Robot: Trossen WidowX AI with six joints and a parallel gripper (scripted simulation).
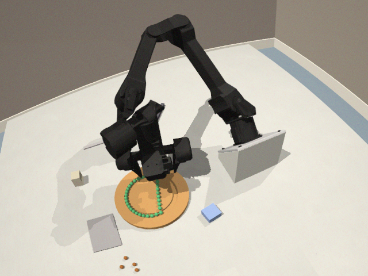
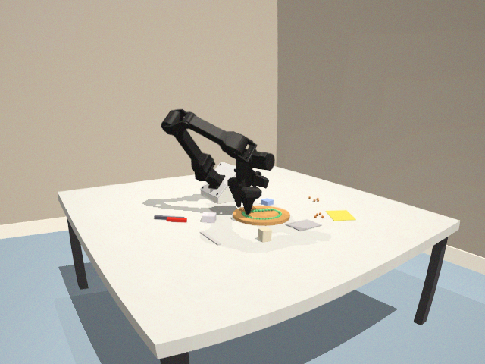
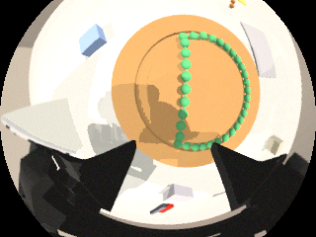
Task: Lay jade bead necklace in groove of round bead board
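Note:
The jade bead necklace [image 1: 158,196] [image 2: 281,214] [image 3: 186,76] lies on the round orange bead board [image 1: 181,204] [image 2: 286,216] [image 3: 125,56] in a D shape. In the wrist view its curved side follows the right half of the groove, while the other side runs nearly straight across the middle. The left half of the groove shows bare there. My gripper [image 1: 157,174] [image 2: 243,209] [image 3: 174,144] is open wide, with nothing held, low over the board's near edge in the wrist view. The necklace's lower corner shows between the fingertips, whose exact height is unclear.
A blue block [image 1: 211,212] [image 2: 267,202] [image 3: 93,40], a grey slab [image 1: 104,233] [image 2: 304,225] and a beige cube [image 1: 76,178] [image 2: 264,235] stand around the board. A white block [image 2: 208,218], a red-and-dark stick [image 2: 176,219], a yellow sheet [image 2: 340,215] and several orange beads lie farther out.

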